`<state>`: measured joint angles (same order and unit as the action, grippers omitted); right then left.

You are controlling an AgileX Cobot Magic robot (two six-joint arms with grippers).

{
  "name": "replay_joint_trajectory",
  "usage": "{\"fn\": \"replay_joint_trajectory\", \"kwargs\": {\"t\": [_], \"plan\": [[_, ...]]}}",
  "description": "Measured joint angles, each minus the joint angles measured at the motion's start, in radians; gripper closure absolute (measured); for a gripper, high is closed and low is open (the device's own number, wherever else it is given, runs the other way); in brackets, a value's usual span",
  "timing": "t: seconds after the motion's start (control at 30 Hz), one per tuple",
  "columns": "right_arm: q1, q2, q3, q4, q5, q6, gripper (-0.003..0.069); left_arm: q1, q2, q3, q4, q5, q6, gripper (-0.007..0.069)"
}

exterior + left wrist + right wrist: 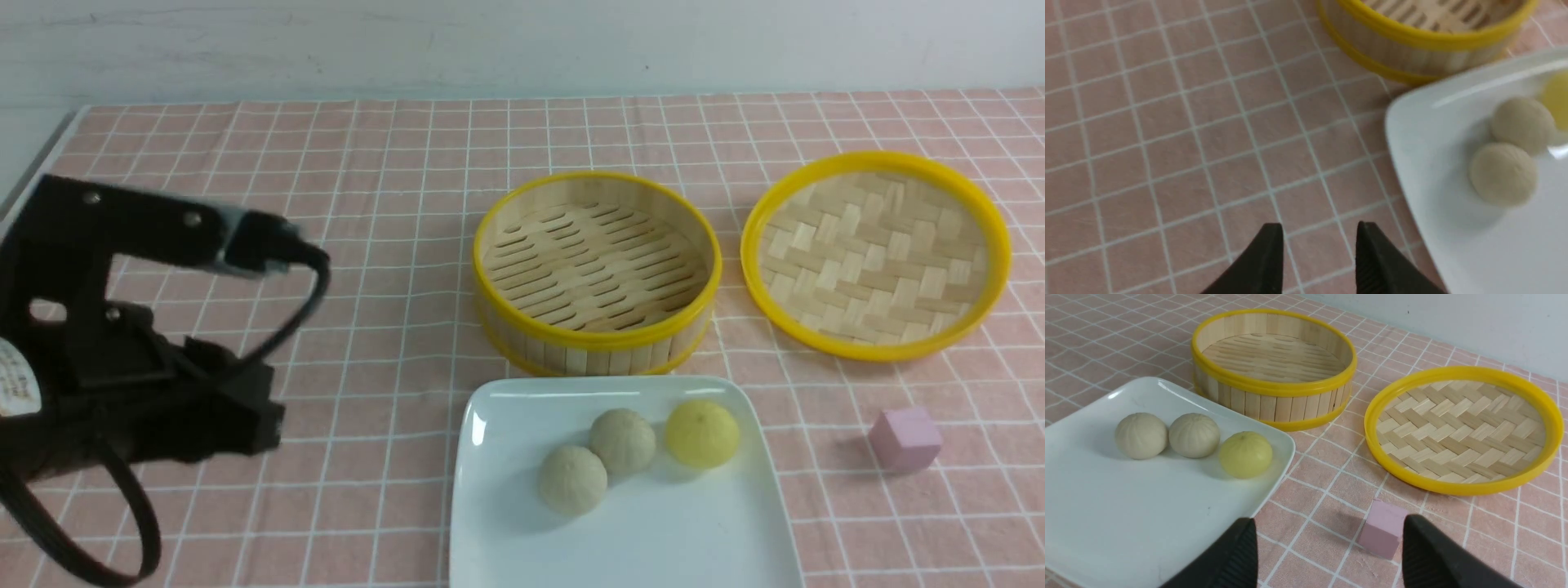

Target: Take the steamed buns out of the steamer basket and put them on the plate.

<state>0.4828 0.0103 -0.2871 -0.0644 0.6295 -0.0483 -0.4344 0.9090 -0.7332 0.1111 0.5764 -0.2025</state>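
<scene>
- front view as the clock face: plate point(653, 547) at 6 o'clock on the counter point(367, 245), pink checked cloth point(245, 490) under everything
- all three buns are on the plate, in its far half, in a short row rising from 8 toward 2 o'clock
- beige bun point(572, 480) at the 8 o'clock end, second beige bun point(622, 441) touching it, yellow bun point(702, 433) just beside that at the 2 o'clock end
- steamer basket point(596, 331) at 12 o'clock of the plate, upright, slat floor fully in view; near wall right by the plate's far edge, can't tell if they touch
- woven tray point(873, 351) at 3 o'clock of the basket, near but apart
- pink cube point(904, 439) at 3 o'clock of the plate, on the cloth, apart from the plate
- left arm point(122, 359) at 9 o'clock of the plate, well apart from it
- left fingers point(1319, 234): partly open, narrow gap, nothing in it, over bare cloth beside the plate's edge
- right fingers point(1329, 526): spread wide, holding nothing; cube lies on the cloth beyond the tips, plate corner by one finger
</scene>
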Motion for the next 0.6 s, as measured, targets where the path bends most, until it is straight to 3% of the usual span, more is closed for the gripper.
{"fn": "replay_joint_trajectory", "kwargs": {"t": [0.1,0.23,0.4,0.6], "plan": [[0.000,0.000,0.000,0.000,0.000,0.000,0.0186,0.000,0.000,0.000,0.148,-0.091,-0.222,0.0383],[0.000,0.000,0.000,0.000,0.000,0.000,0.0186,0.000,0.000,0.000,0.229,-0.163,-0.443,0.0389],[0.000,0.000,0.000,-0.001,0.000,0.000,0.0186,0.000,0.000,0.000,0.295,-0.167,-0.570,0.0387],[0.000,0.000,0.000,0.000,0.000,0.000,0.0186,0.000,0.000,0.000,0.357,-0.175,-0.597,0.0386]]}}
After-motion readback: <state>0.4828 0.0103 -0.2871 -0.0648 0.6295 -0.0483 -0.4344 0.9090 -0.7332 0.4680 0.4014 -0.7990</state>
